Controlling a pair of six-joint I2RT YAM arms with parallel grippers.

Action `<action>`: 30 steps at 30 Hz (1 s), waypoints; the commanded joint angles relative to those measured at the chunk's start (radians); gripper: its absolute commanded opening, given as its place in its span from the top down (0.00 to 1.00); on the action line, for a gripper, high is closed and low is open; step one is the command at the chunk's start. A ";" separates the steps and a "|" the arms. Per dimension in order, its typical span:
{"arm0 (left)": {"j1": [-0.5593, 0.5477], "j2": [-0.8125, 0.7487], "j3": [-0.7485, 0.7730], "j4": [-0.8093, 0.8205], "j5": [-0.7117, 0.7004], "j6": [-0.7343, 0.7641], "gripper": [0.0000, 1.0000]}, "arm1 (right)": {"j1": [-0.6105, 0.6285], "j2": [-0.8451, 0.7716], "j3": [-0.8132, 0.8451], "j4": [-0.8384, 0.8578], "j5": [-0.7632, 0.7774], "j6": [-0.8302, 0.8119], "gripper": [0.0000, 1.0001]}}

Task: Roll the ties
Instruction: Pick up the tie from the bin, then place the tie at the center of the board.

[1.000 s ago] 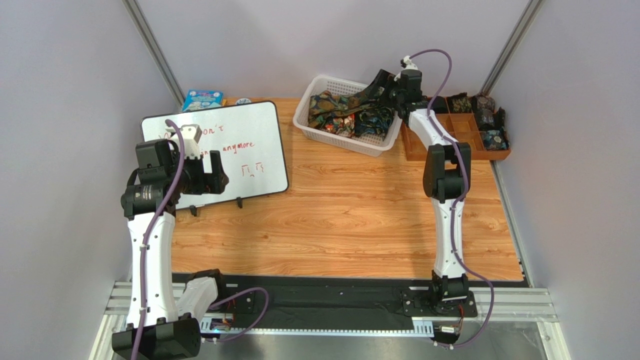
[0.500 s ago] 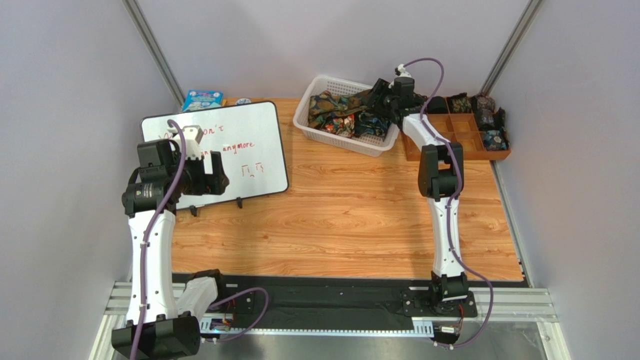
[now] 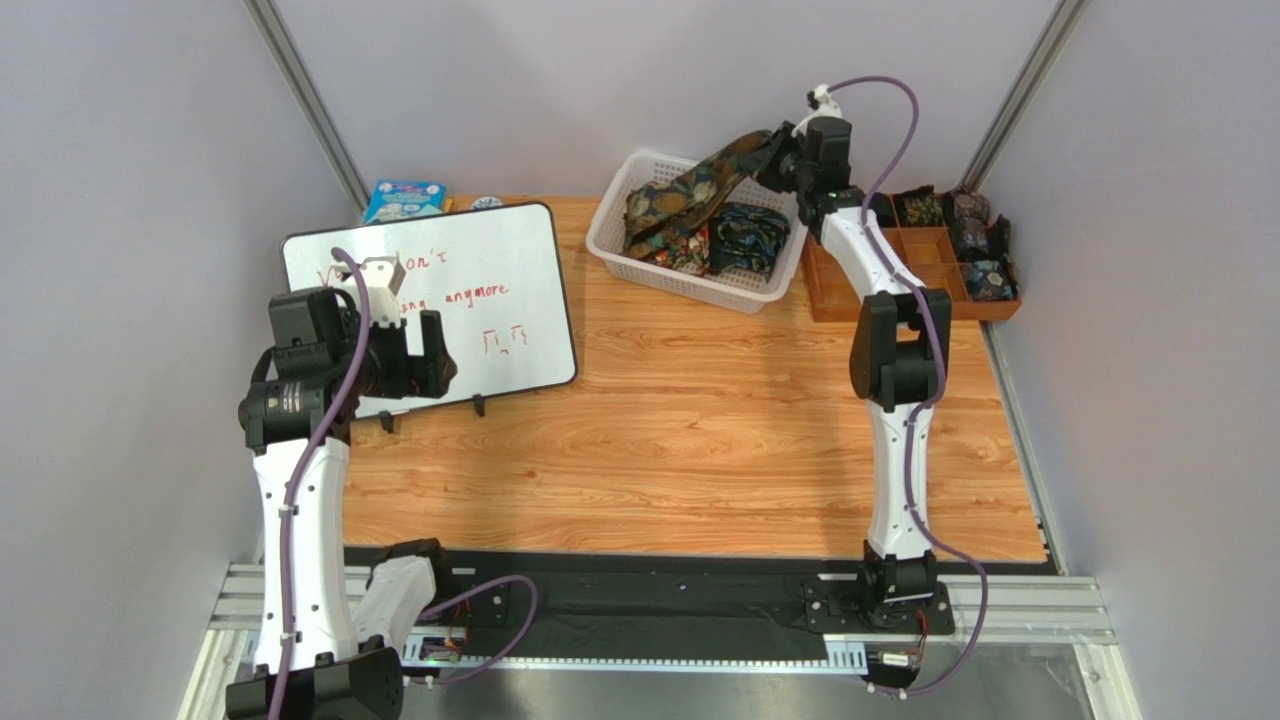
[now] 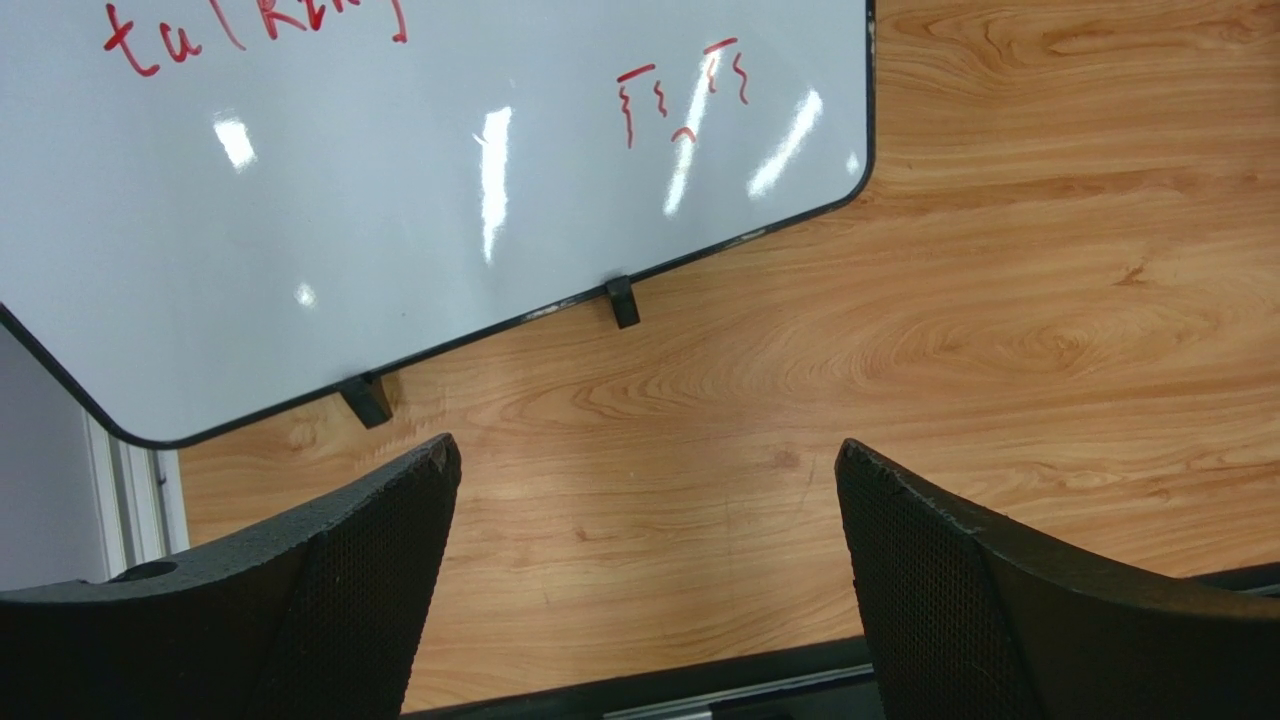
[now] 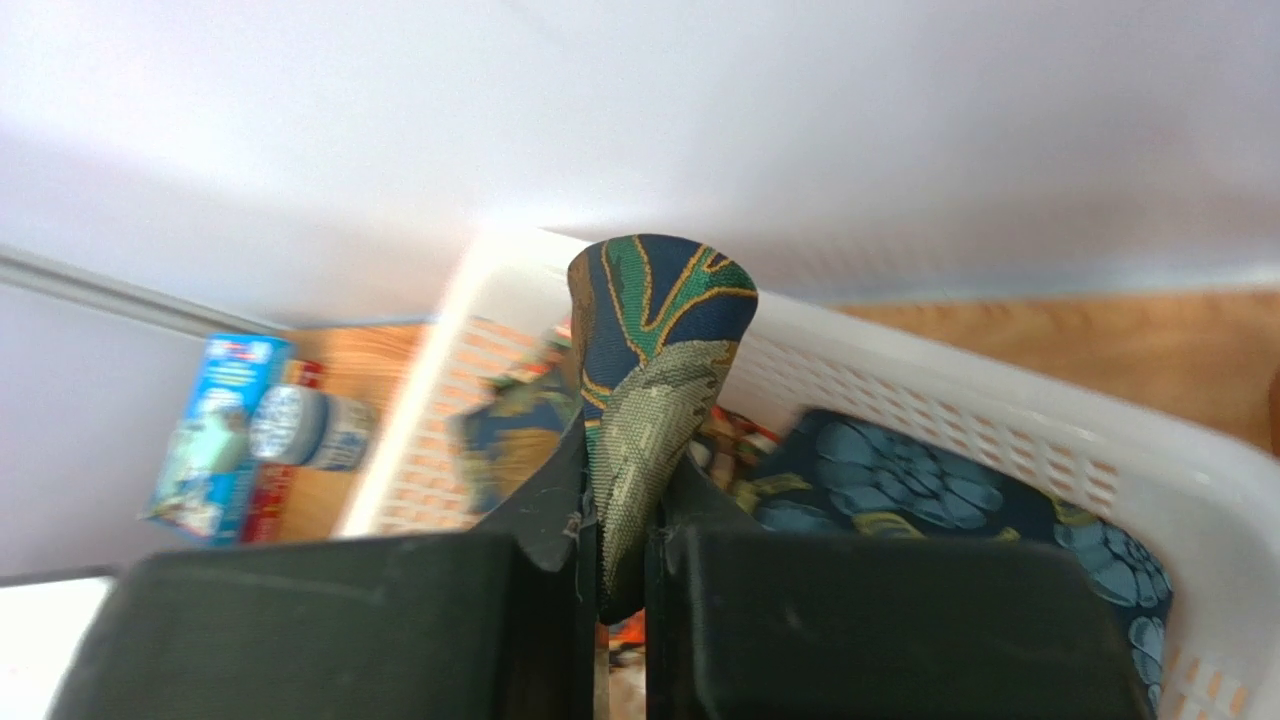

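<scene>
Blue-green, gold-lined tie (image 5: 663, 323) pinched in R gripper (image 5: 619, 543).

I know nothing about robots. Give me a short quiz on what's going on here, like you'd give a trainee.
1. True or false: the left gripper is shut on the white rectangular whiteboard.
2. What does the right gripper pinch? A a green-gold patterned fabric tie; B a sponge; C a cup.
3. Fill in: the other bunched ties lie in the white slotted plastic ____.
Key: 1 false, it is open; 2 A; 3 basket.
</scene>
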 commanded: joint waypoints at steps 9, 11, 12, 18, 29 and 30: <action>-0.001 -0.042 0.074 -0.021 0.082 0.006 0.00 | -0.091 -0.451 0.034 -0.105 -0.199 -0.064 1.00; -0.001 -0.048 0.086 -0.017 0.093 0.003 0.01 | -0.112 -0.538 0.023 -0.134 -0.208 -0.069 1.00; -0.001 -0.048 0.092 -0.015 0.100 0.001 0.00 | -0.112 -0.573 0.008 -0.147 -0.211 -0.073 1.00; -0.001 -0.062 0.126 -0.009 0.134 0.020 0.01 | -0.189 -0.857 -0.142 -0.220 -0.204 -0.197 1.00; -0.001 -0.169 0.109 0.068 0.111 0.064 0.00 | -0.195 -1.236 -0.627 -0.498 -0.181 -0.366 1.00; -0.002 -0.188 0.091 0.080 0.102 0.061 0.01 | -0.198 -1.265 -0.668 -0.513 -0.158 -0.395 1.00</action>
